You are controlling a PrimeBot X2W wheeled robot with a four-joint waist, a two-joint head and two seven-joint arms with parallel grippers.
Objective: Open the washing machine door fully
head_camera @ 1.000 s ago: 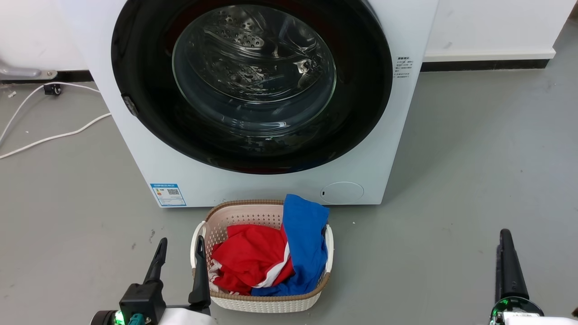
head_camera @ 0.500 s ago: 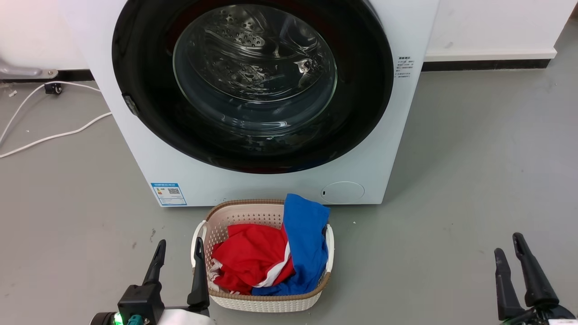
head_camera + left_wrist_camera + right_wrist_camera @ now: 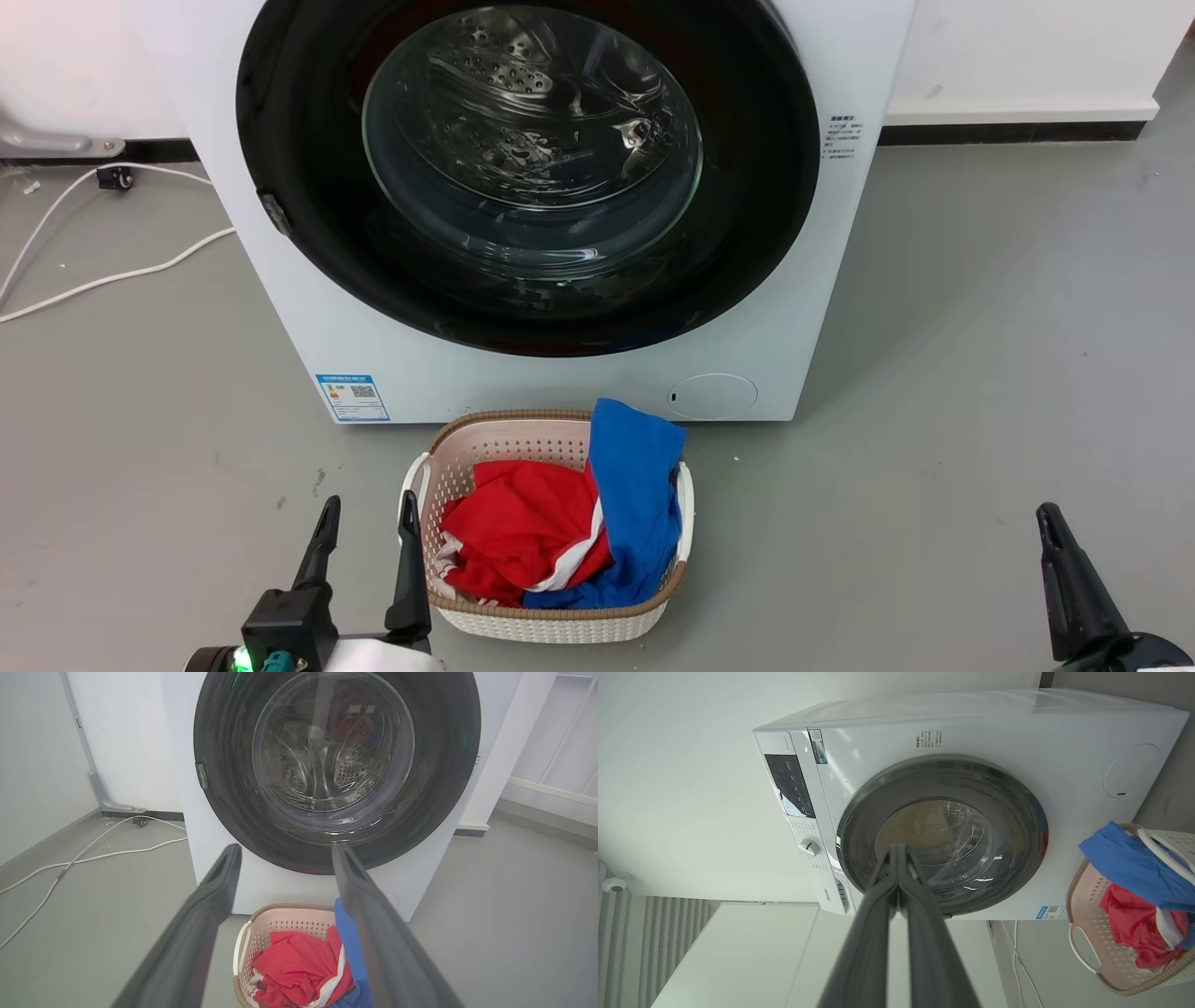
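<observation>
We see the washing machine door (image 3: 527, 177) lying flush against the white washing machine (image 3: 560, 387) at 12 o'clock in the head view, with a small grey tab (image 3: 273, 215) at the door's 9 o'clock edge. Our left gripper (image 3: 370, 504), at 7 o'clock, has its fingers spread and empty, just beside the laundry basket (image 3: 551, 623) of red and blue clothes. Our right gripper (image 3: 896, 851), at 5 o'clock, has its fingertips pressed together on nothing.

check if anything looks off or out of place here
Nothing damaged or spilled. A blue cloth drapes over the laundry basket rim, and white cables trail loose on the floor left of the washing machine.
</observation>
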